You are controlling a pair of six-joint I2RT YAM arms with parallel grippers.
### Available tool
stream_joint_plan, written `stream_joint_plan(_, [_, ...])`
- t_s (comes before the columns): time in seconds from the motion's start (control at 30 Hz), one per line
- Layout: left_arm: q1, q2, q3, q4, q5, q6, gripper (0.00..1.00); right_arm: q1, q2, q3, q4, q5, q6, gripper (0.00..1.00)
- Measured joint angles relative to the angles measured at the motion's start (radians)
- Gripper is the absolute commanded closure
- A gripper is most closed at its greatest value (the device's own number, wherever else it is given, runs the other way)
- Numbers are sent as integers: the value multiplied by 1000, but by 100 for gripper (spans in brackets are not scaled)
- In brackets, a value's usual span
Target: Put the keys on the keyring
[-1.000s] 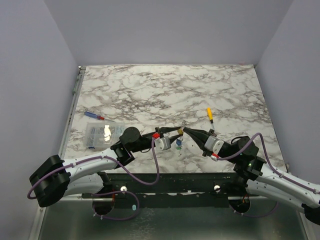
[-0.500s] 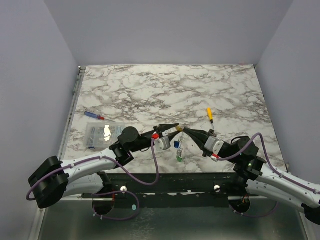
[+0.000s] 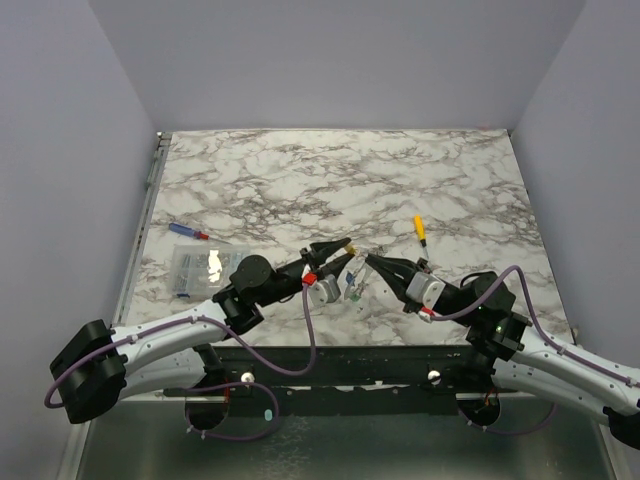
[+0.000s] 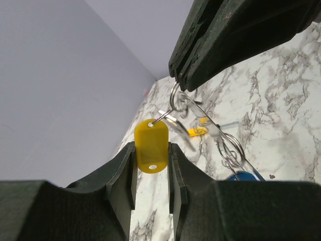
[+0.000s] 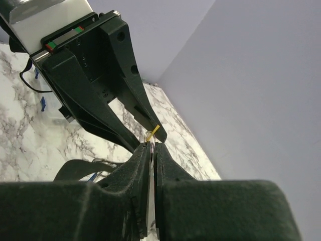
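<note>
The left pincer [image 4: 151, 153] clamps the yellow key [image 4: 151, 143], the right pincer [image 4: 179, 83] pinches the keyring [image 4: 172, 102] above the desk [image 3: 300, 180]: threading seems in hand, and next the right pincer must let go of the ring.

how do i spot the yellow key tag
Start at the front middle of the marble table and find the left gripper. The yellow tag is pinched between its fingers, the only yellow piece held; the blue key dangles loose nearby.
</note>
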Motion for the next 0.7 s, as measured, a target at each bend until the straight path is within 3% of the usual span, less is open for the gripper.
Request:
stream_joint_plan(0.3, [4,-21,-2,-27,-48,51,100,0,2,0,8,0,-6,63])
stream_joint_plan(0.7, [4,-37,-2,-87,-127,136,100,0,15,0,23,16,-14,59])
